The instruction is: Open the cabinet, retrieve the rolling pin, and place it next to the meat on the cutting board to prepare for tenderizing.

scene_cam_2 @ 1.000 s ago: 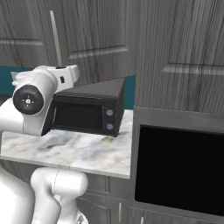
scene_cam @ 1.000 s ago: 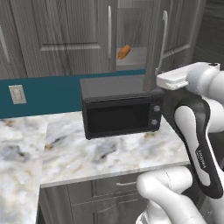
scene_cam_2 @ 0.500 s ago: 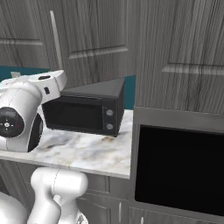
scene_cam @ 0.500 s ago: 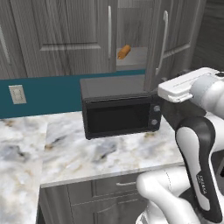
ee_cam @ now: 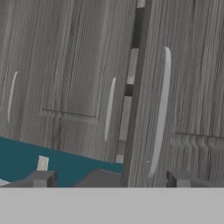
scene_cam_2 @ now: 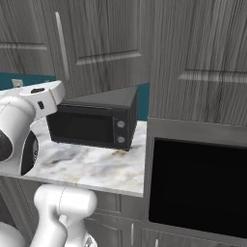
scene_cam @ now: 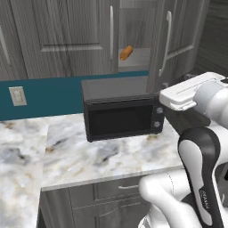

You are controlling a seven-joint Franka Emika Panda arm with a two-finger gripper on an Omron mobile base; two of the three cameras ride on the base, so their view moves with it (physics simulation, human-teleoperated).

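The rolling pin [scene_cam: 126, 52] is seen on the shelf behind the cabinet's [scene_cam: 58, 35] open door — fingers [ee_cam: 41, 178] spread apart.

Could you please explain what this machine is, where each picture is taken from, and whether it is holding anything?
These are rendered pictures of a white robot arm on a mobile base in a kitchen. Two pictures come from cameras on the base, behind the arm to its left and right. The third looks along the gripper, whose two dark tips stand wide apart with nothing between them. On the marble counter sits a black microwave. Above it, the cabinet has its right door swung open, and the rolling pin lies on the shelf inside.
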